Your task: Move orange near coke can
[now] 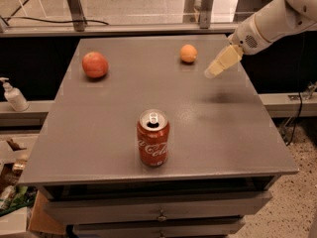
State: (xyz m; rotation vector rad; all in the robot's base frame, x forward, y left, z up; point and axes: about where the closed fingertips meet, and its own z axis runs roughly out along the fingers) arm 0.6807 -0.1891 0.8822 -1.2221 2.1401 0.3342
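Grey drawers (158, 214) sat shut beneath the near edge of the table (233, 133), their contents hidden. On the tabletop just behind that edge, a little left of centre, the coke can (153, 144) stood upright. A dark opening showed beside the pull tab, but nothing indicated whether any drink was inside. It stood alone, well apart from everything else, the fixed mark for the delivery.

Off the table at the left, on a lower ledge, stood a white pump bottle (14, 95). Farther back on the left side of the tabletop rested a larger reddish fruit (95, 65), which was not part of the job.

At the far right, the robot's white arm (270, 21) reached in from beyond the table's right edge, angling its cream-coloured gripper (218, 67) down and to the left. The gripper hung above the surface just right of the orange (188, 53) and apart from it, apparently lined up for a pick. Whether its fingers were apart or together could not be told. The orange lay untouched near the far edge, right of centre and well away from the can, so the carry had not yet begun.
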